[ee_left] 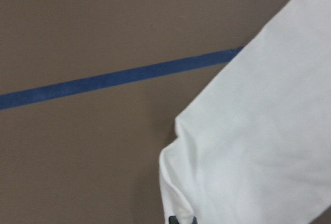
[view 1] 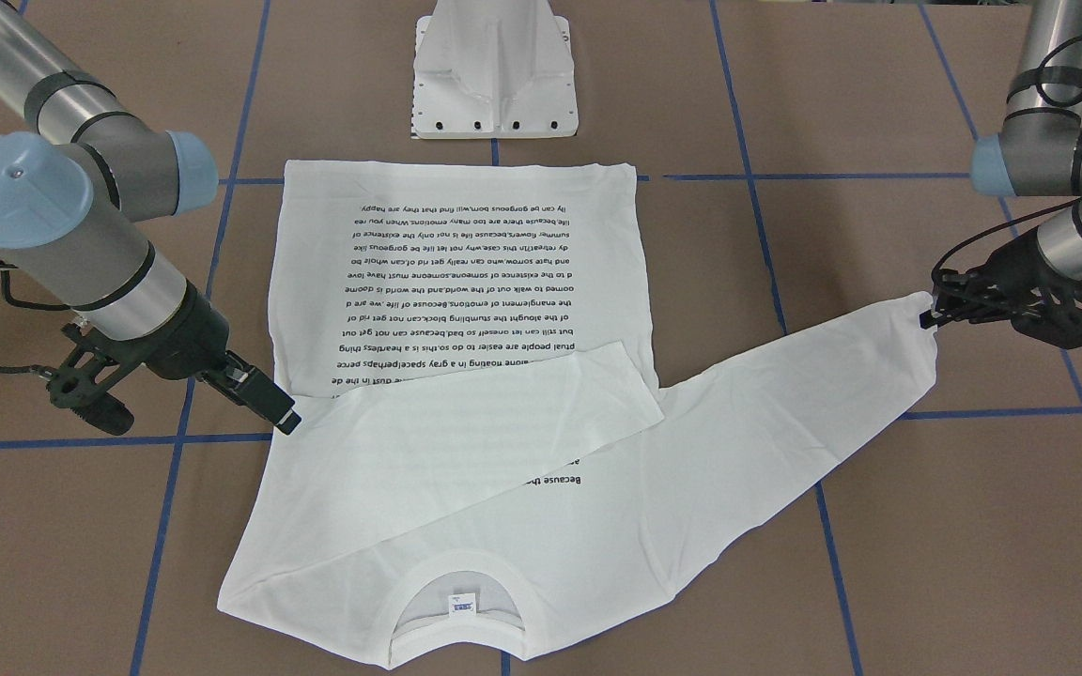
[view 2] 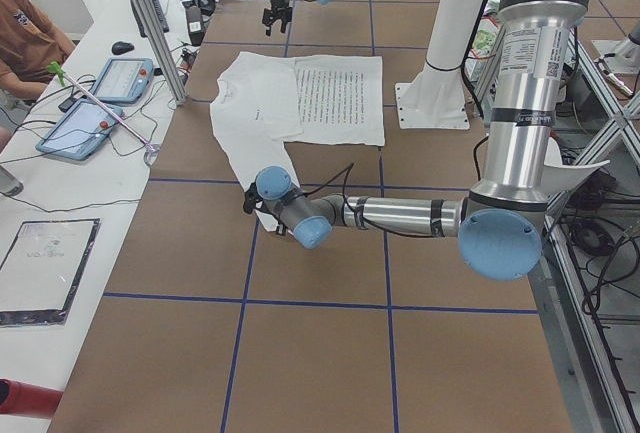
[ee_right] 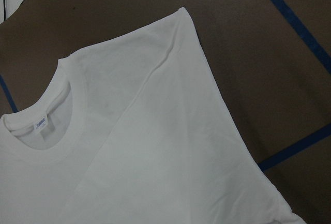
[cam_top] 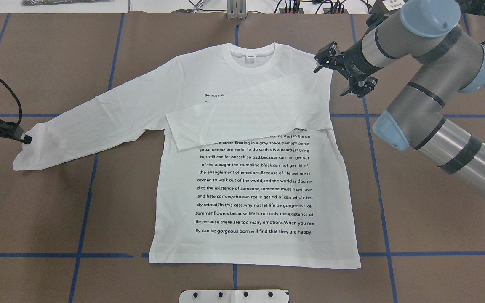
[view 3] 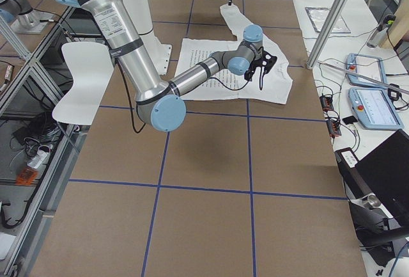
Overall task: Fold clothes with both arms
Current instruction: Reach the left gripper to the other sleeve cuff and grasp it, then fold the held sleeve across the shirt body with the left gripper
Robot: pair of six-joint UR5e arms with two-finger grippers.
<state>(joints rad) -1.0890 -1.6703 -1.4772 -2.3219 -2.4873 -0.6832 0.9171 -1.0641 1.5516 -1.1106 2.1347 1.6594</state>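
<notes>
Long-sleeved T-shirt (cam_top: 255,185) lying flat on counter (cam_top: 57,210), one sleeve (cam_top: 246,113) folded across chest. Left claw (cam_top: 25,139) pinching outstretched cuff (cam_top: 25,158); right claw (cam_top: 335,78) hovering open beside shoulder (cam_top: 310,63). Fabric light, limp, draping: taking hold at edges.

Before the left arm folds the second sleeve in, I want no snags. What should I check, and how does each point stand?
1. Left gripper pinching the outstretched sleeve at its cuff: ok, as far as it shows.
2. Folded sleeve lying flat across the chest: ok.
3. Right gripper open: ok, it seems; no fingertips show in its wrist view.
4. Right gripper off the shirt: cannot tell; its tip is right at the shoulder edge.
5. Shirt body smooth, hem straight: ok.
</notes>
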